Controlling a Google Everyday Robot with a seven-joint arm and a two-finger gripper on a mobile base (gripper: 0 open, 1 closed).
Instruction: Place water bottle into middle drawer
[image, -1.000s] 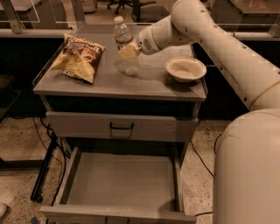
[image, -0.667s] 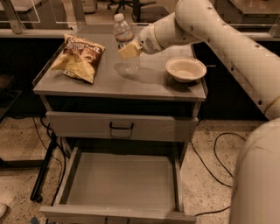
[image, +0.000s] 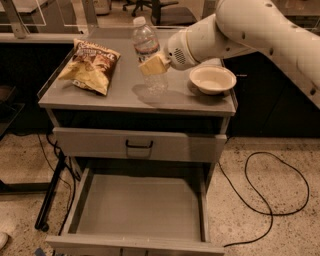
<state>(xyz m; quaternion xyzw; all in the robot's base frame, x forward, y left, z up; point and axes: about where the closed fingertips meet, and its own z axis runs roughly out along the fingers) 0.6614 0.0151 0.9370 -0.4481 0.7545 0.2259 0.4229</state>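
The water bottle, clear with a white cap, is held upright just above the cabinet top between the chip bag and the bowl. My gripper reaches in from the right and is shut around the bottle's middle, with a yellowish finger across its front. The bottle's base is just clear of the top. The middle drawer is pulled fully open below, a wide grey tray with a bare floor.
A chip bag lies on the left of the cabinet top. A beige bowl sits on the right. A shut drawer with a black bar handle is above the open one. A black cable loops on the floor at right.
The bottle and my gripper have shifted slightly right and toward the front of the cabinet top. The arm has drawn back to the right.
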